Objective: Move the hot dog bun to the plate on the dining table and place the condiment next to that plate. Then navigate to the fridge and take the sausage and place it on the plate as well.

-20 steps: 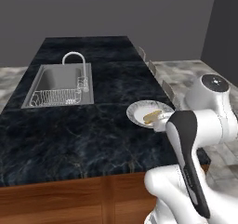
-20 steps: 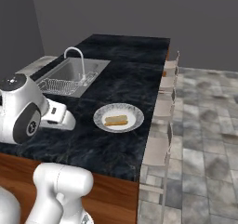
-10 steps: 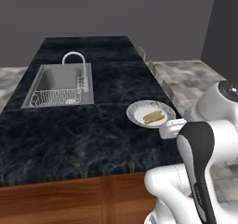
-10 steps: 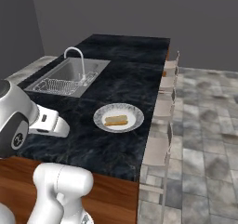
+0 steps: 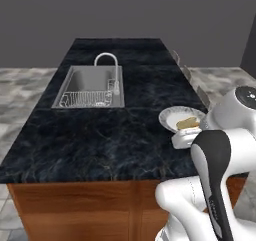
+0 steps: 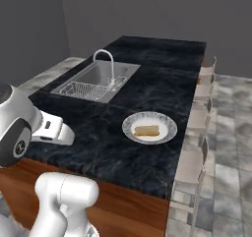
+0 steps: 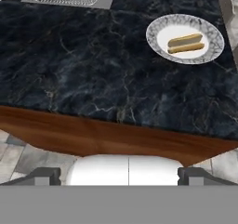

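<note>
- Your gripper (image 7: pixel 119 174) is released: in the hand view its two dark tips sit far apart at the bottom corners, with nothing between them.
- It hangs off the near side of the table (image 7: pixel 93 79), over the wooden edge and the grey tiled floor (image 7: pixel 18 158), well short of anything on the black top.
- The plate (image 7: pixel 211 51) lies toward the far right of the hand view, on the marbled top near the table's right edge. The bun (image 7: pixel 186 42) rests on it, split lengthwise, roughly centred.
- In the right base view you see the same plate (image 6: pixel 165 133) with the bun (image 6: pixel 146 131) on it, just inside the edge that faces the chairs (image 6: pixel 197 133).
- The steel sink (image 6: pixel 96 81) with a wire rack and a curved faucet (image 6: pixel 104 59) sits well apart from the plate, farther along the top.
- The stretch of black top between the gripper and the plate is bare.
- In the left base view your arm (image 5: pixel 220 150) rises at the lower right, its elbow bent, and its white body covers part of the plate (image 5: pixel 170 116); the bun (image 5: pixel 187 123) peeks out beside it.
- In the right base view the arm (image 6: pixel 29 130) curls in from the lower left, low over the near corner of the table (image 6: pixel 162 69).
- No writing or labels are readable.
</note>
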